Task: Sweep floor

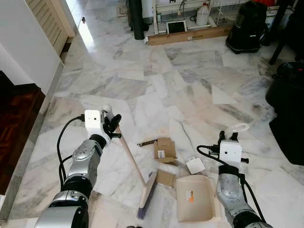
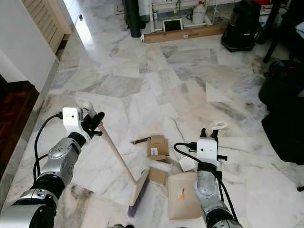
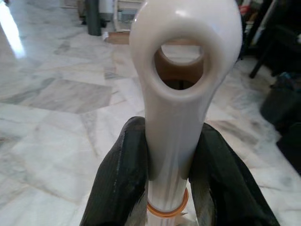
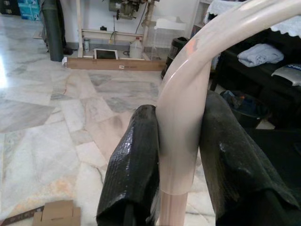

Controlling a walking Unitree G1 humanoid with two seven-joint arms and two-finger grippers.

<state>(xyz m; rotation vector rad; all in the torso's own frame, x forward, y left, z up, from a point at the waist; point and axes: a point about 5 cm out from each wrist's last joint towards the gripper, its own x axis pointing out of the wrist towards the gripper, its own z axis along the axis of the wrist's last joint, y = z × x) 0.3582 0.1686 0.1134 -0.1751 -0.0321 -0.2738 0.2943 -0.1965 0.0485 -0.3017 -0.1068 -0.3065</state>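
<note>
My left gripper (image 1: 112, 124) is shut on the cream top of a broom handle (image 3: 181, 117), whose hanging loop shows in the left wrist view. The wooden handle (image 1: 130, 159) slants down to the broom head (image 1: 147, 194) on the marble floor. My right gripper (image 1: 229, 136) is shut on the curved cream handle (image 4: 181, 117) of a beige dustpan (image 1: 196, 197), which rests flat on the floor beside the broom head. Cardboard scraps (image 1: 164, 149) and a white piece (image 1: 195, 165) lie just beyond the pan and the brush.
A dark wooden step (image 1: 14, 123) borders the floor on my left. A black bin (image 1: 289, 111) stands at the right. Far ahead are a black vacuum (image 1: 247, 26), a long cardboard box (image 1: 190, 35), a dark post (image 1: 137, 19) and a plastic jug (image 1: 203, 14).
</note>
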